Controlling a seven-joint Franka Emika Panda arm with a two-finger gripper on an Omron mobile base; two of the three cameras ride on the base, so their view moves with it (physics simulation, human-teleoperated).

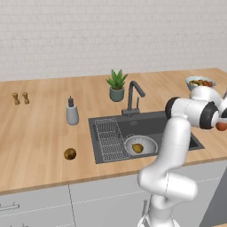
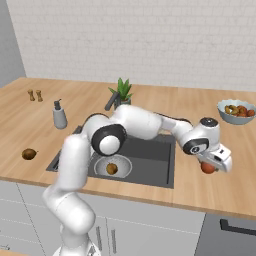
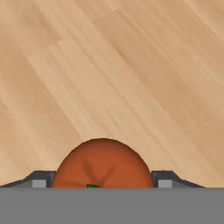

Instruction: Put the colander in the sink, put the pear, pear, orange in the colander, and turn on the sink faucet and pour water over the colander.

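The gripper [image 3: 103,186] is closed around the orange [image 3: 103,164], right of the sink [image 2: 150,160] and near the front edge of the counter [image 2: 200,195]. One pear [image 1: 69,154] lies on the counter left of the sink. The colander [image 1: 141,145] sits in the sink with the other pear [image 1: 138,148] inside it. Farther back stands the sink faucet [image 1: 133,97]. A bowl of fruit [image 2: 237,111] sits far right.

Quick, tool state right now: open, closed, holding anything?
Tool: closed on the orange, fingers snug against both its sides, over the counter.
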